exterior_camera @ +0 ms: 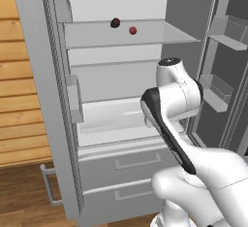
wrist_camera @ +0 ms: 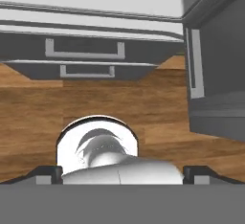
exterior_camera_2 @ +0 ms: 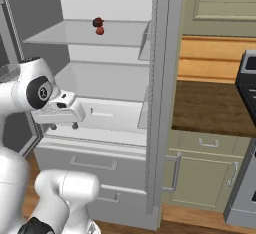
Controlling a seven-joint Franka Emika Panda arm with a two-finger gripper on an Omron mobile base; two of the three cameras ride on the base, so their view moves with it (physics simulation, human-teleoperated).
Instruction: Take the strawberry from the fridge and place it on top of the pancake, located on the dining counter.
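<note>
On the upper shelf of the open fridge (exterior_camera: 121, 83), near the top of the left base view, sits the strawberry (exterior_camera: 132, 30).
A darker maroon lump (exterior_camera: 115, 23) lies just beside it, up and to the left; from the right base view the two seem to touch, though that is hard to judge. The gripper (exterior_camera_2: 62, 126), at middle left there, hangs well below the shelf, released and holding nothing, above the two drawers (exterior_camera: 127, 175).

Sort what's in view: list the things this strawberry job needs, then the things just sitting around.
Needed:
strawberry on the upper shelf
fridge, doors open
tool, open, pointing down

Just there:
dark lump beside the strawberry
side counter
stove
</note>
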